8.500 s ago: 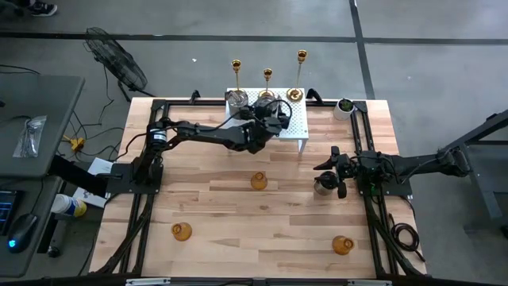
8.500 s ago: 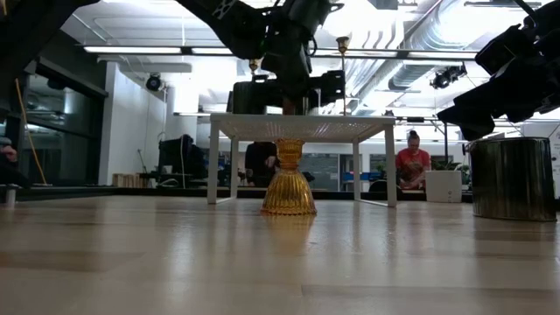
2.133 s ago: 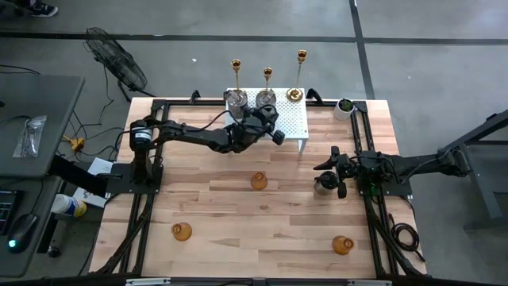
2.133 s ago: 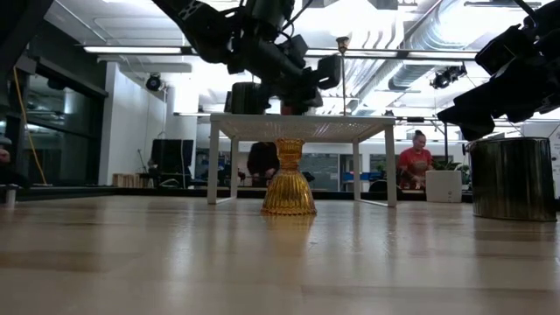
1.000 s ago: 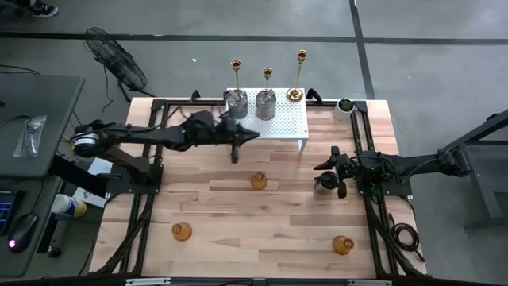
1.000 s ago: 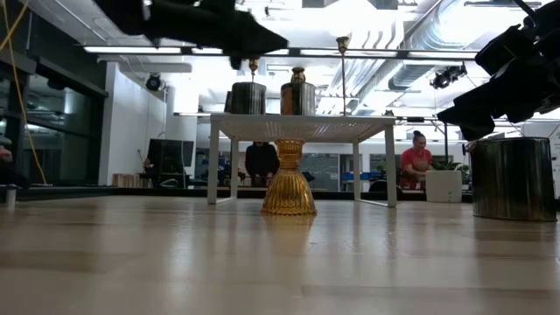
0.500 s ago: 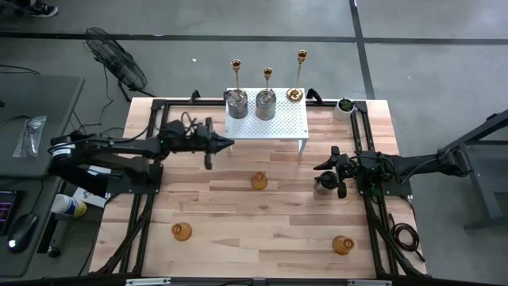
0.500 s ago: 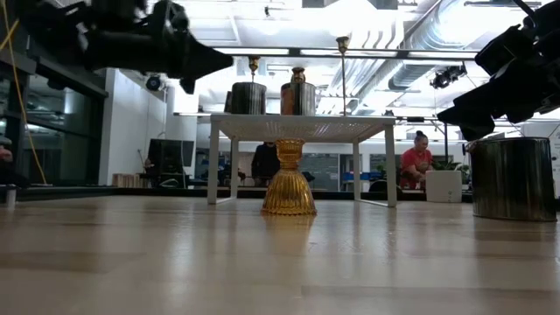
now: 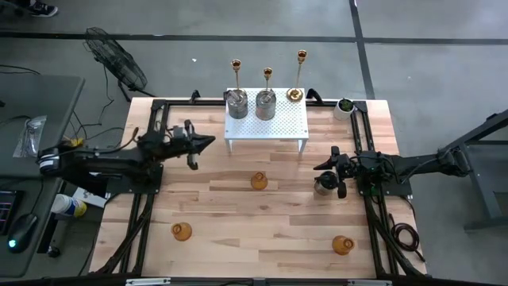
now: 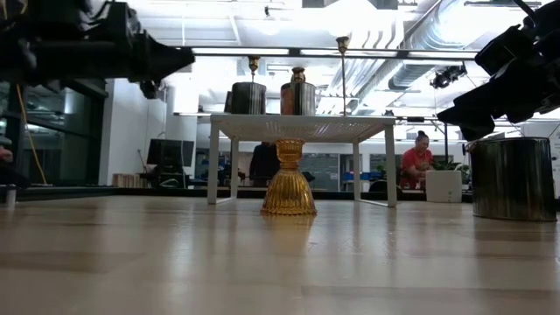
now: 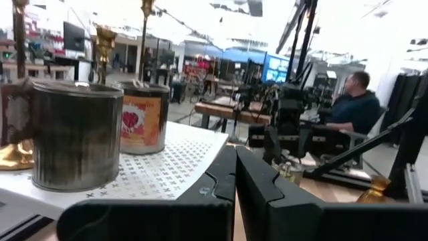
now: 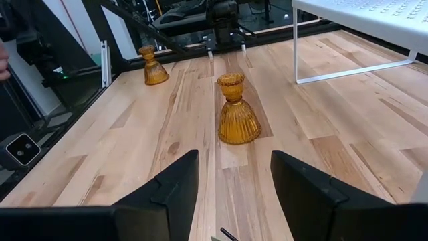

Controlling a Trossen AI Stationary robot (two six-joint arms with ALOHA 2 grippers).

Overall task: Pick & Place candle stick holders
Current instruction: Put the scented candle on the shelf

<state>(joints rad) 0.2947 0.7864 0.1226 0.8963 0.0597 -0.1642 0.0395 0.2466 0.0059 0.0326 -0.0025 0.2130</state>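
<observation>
Two silver jar-like holders (image 9: 236, 103) (image 9: 265, 104) stand on the white perforated shelf (image 9: 278, 127), with three gold sticks (image 9: 294, 94) along its far edge. A third silver holder (image 9: 322, 185) stands on the table at the right, and my right gripper (image 9: 329, 168) hangs open just above and beside it, with nothing between its fingers in the wrist view (image 12: 234, 157). Three amber glass holders (image 9: 258, 181) (image 9: 182, 231) (image 9: 342, 244) stand on the wood. My left gripper (image 9: 211, 141) is shut and empty, in the air left of the shelf.
A small green plant in a white pot (image 9: 344, 106) stands at the far right corner. Black frame rails (image 9: 151, 183) run along the table's left and right sides. Bare wood lies between the amber holders. People sit in the room beyond the table (image 10: 411, 162).
My left gripper, now shut, has drawn back from the front of the shelf toward the table's left edge, well clear of the two silver holders. The right arm and all the holders have stayed still.
</observation>
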